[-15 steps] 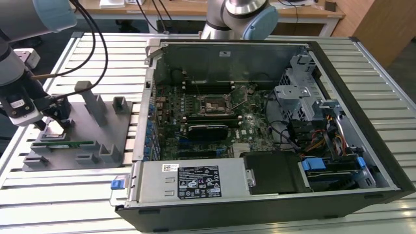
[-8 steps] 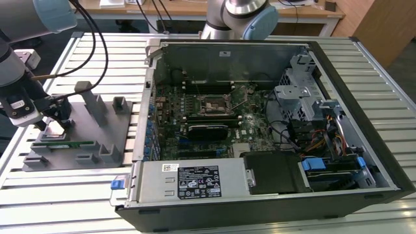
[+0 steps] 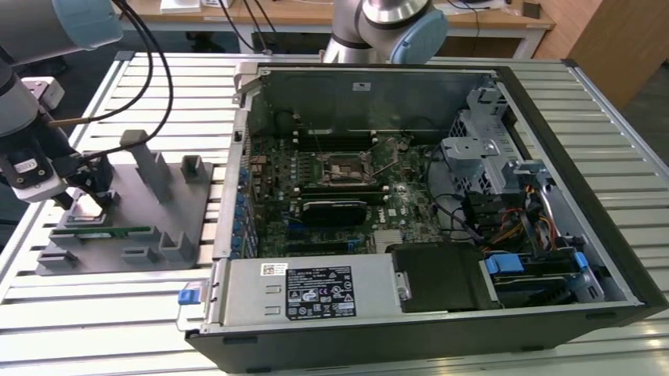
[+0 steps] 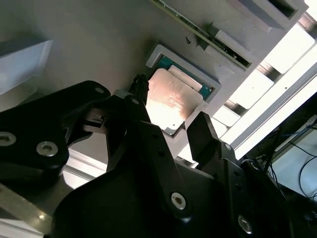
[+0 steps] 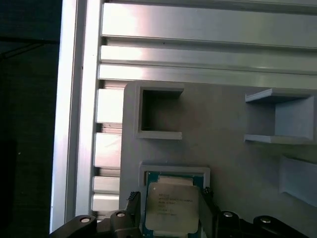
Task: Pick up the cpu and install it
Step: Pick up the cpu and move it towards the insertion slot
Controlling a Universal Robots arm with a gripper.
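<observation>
Gripper [image 4: 171,106] low over grey holder [image 3: 141,196], fingers [image 4: 203,131] parted, straddling cpu [image 5: 171,206], seemingly placed to pinch its edges. Cpu lies flat in framed pocket [image 5: 174,170], 9 o'clock of open computer [image 3: 418,196] in exterior view.

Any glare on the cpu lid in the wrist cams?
Second wrist view: the cpu lid is washed out by a strong reflection. First wrist view: the cpu is evenly lit with no glare, while the table slats shine bright.

Your gripper [image 5: 170,202] points down, its two black fingers [image 5: 133,201] spread apart, with your arm [image 3: 21,110] rising above it.
</observation>
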